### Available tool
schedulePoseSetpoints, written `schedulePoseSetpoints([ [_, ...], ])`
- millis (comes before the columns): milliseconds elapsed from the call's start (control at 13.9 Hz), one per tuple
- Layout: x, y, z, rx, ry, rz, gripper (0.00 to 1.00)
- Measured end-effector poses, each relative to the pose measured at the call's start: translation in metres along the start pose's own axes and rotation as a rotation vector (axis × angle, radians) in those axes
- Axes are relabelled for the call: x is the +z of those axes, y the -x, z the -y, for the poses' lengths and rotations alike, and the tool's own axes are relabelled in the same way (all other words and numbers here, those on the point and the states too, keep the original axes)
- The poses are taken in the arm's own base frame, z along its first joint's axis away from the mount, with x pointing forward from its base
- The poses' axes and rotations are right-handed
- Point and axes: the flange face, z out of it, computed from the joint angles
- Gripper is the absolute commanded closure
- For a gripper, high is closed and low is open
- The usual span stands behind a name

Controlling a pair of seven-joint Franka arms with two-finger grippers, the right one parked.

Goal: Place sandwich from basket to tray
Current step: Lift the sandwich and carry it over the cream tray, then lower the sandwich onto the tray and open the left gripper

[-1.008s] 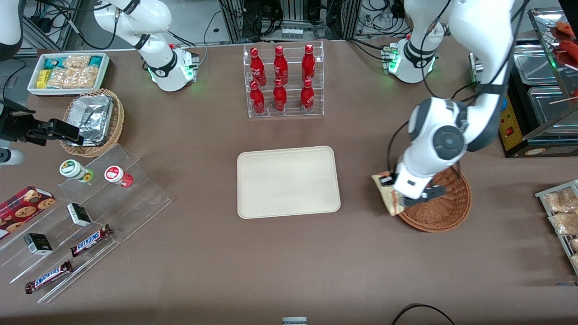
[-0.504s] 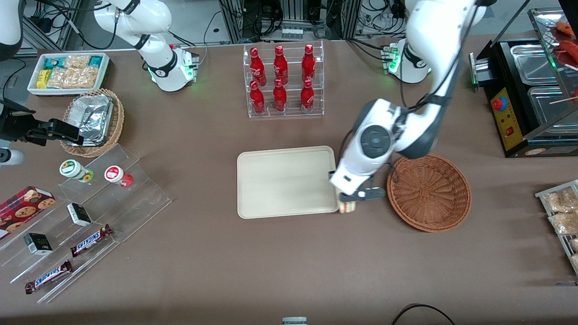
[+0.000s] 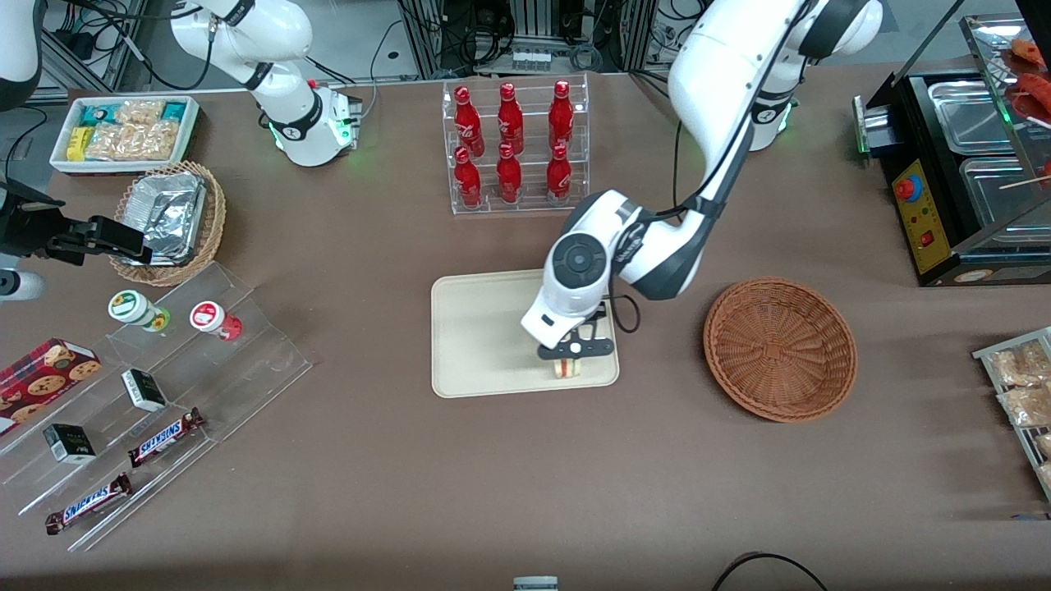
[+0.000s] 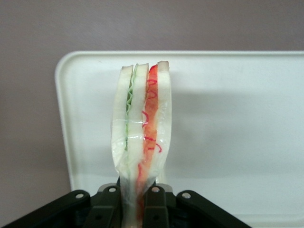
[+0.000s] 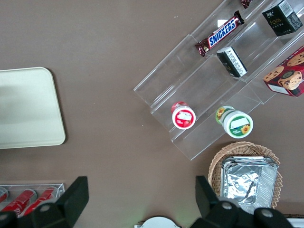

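My gripper (image 3: 569, 351) is shut on the sandwich (image 3: 566, 367), holding it over the cream tray (image 3: 484, 336) near the tray's corner closest to the front camera and the basket. In the left wrist view the wrapped sandwich (image 4: 141, 128) stands on edge between the black fingers (image 4: 154, 206), showing pale bread with green and red layers, with the tray (image 4: 237, 123) under it. The reddish-brown wicker basket (image 3: 780, 349) sits empty beside the tray, toward the working arm's end of the table.
A clear rack of red bottles (image 3: 513, 148) stands farther from the camera than the tray. Toward the parked arm's end are clear stepped shelves (image 3: 164, 386) with snacks, a tan basket with foil container (image 3: 168, 217) and a white bin (image 3: 123, 131).
The arm carried the sandwich out of the basket, across the table gap and over the tray's corner. The basket now stands empty.
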Motion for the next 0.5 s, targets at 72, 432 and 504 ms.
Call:
schedulePoseSetpoints([
  [72, 0.004, 0.003, -0.010, -0.004, -0.003, 0.011, 1.00],
  [432, 0.020, 0.010, -0.045, -0.021, 0.007, 0.049, 1.00],
  [504, 0.022, 0.010, -0.046, -0.023, 0.007, 0.052, 1.00],
])
